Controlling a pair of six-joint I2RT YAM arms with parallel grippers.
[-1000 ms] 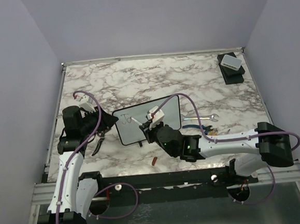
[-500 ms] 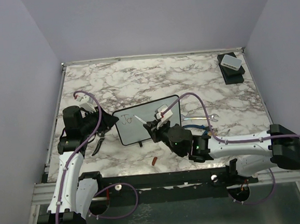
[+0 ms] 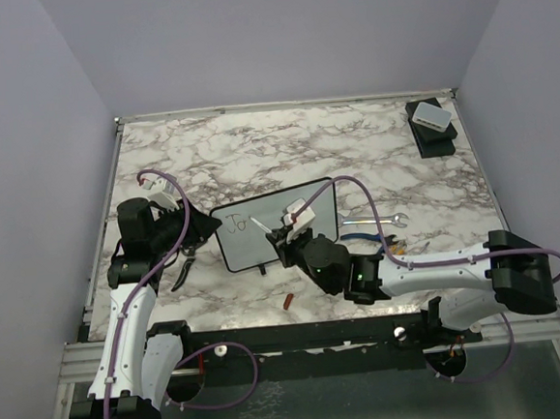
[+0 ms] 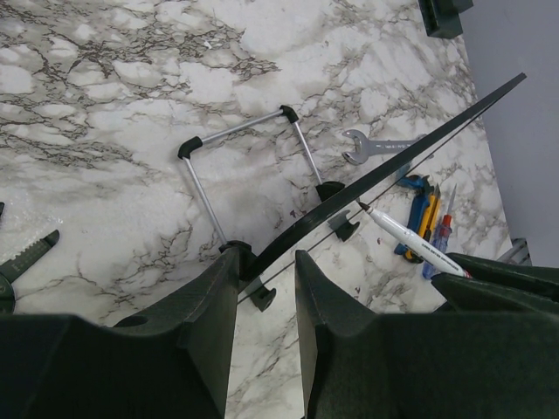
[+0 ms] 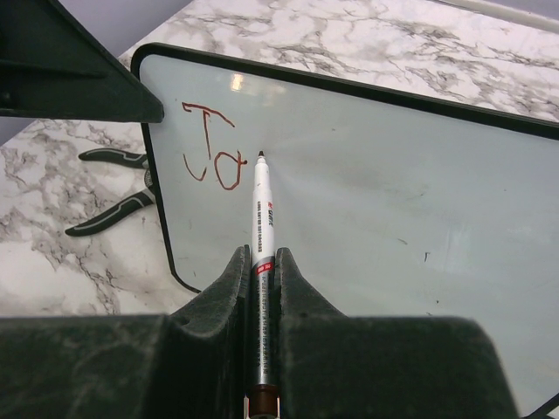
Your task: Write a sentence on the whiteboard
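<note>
Main worry is the brace. The whiteboard (image 3: 247,249) stands tilted on a thin wire stand (image 4: 244,166) near the front-left of the marble table (image 3: 284,141). Only the left gripper (image 4: 262,262), its jaws pinching the board's left edge, holds it against writing pressure. If I press too hard, I expect the board to pivot or slide in that pinch and the stroke to smear. If I press too lightly, the line skips. The right gripper (image 5: 259,262) is clamped tight on the marker (image 5: 261,218) low on its barrel. A long length of pen reaches ahead of the fingers, so a sideways drag could twist it in the grip and make the letters wander. The tip sits just right of the last letter, and I cannot tell whether it touches the surface or hovers just off it. Writing carries the right arm toward the wrench (image 3: 373,223) and the small tools beside it, so the arm could brush them. Pliers (image 5: 113,209) lie just off the board's left edge, clear of the work. As for the sentence (image 5: 210,157), only "Jo" is down, in thin reddish strokes at the upper left. The rest of the board is bare, glossy white inside a black frame with rounded corners, so I judge the writing barely begun.
</note>
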